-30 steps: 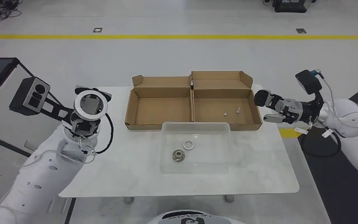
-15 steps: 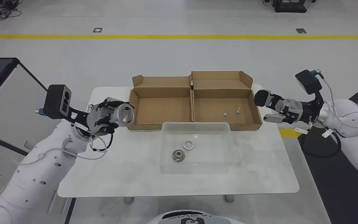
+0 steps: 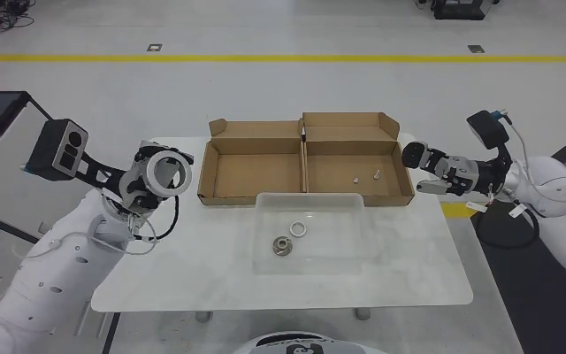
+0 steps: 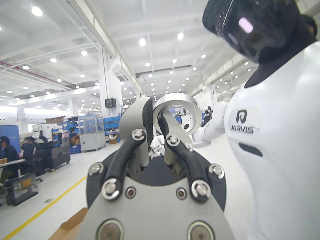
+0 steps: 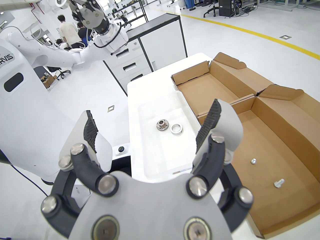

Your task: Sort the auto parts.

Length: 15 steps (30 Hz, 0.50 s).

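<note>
My left gripper (image 3: pixel 149 184) is held above the table's left end, shut on the rim of a large metal ring (image 3: pixel 185 174); the ring (image 4: pixel 177 100) stands up beyond the pinching fingers (image 4: pixel 147 116). Off the table's right end, beside the right box, my right gripper (image 3: pixel 416 157) is open and holds nothing. A clear tray (image 3: pixel 309 202) holds a flanged metal bushing (image 3: pixel 280 246) and a small ring (image 3: pixel 300 229). In the right cardboard box (image 3: pixel 402 177) lie a bolt (image 5: pixel 278 183) and a nut (image 5: pixel 253 161).
The left cardboard box (image 3: pixel 205 173) stands open next to the right one, both behind the tray. Bare white tabletop (image 3: pixel 407 265) lies at the front and to both sides of the tray.
The left arm swung with the ring toward the left box's edge, then back and up, turning the ring face-up again. The right arm has kept still.
</note>
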Each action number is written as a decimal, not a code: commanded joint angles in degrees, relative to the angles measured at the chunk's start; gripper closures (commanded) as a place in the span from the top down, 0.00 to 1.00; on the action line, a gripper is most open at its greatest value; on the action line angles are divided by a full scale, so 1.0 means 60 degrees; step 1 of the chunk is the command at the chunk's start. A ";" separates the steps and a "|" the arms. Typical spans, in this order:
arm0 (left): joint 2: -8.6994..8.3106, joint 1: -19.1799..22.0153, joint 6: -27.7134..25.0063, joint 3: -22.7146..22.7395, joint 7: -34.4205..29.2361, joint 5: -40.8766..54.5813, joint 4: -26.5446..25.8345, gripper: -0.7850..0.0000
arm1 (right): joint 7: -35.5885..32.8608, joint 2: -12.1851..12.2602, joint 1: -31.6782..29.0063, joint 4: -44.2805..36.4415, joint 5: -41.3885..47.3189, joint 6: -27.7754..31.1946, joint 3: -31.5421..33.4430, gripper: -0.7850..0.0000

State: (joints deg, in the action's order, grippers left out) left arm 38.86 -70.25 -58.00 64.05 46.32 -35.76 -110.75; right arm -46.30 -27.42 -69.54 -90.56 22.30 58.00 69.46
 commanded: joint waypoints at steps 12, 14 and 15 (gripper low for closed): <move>0.0401 -0.0295 0.0000 0.0451 -0.0002 0.0204 -0.0217 0.00 | 0.0000 0.0000 0.0000 0.0000 0.0001 0.0000 0.0000 1.00; 0.0401 -0.0295 0.0000 0.0451 -0.0002 0.0204 -0.0217 0.00 | 0.0000 0.0000 0.0000 0.0000 0.0001 0.0000 0.0000 1.00; 0.0401 -0.0295 0.0000 0.0451 -0.0002 0.0204 -0.0217 0.00 | 0.0000 0.0000 0.0000 0.0000 0.0001 0.0000 0.0000 1.00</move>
State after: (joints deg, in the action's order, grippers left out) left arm 41.26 -72.02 -58.00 66.76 46.30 -34.55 -112.04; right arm -46.30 -27.42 -69.54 -90.56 22.30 58.00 69.46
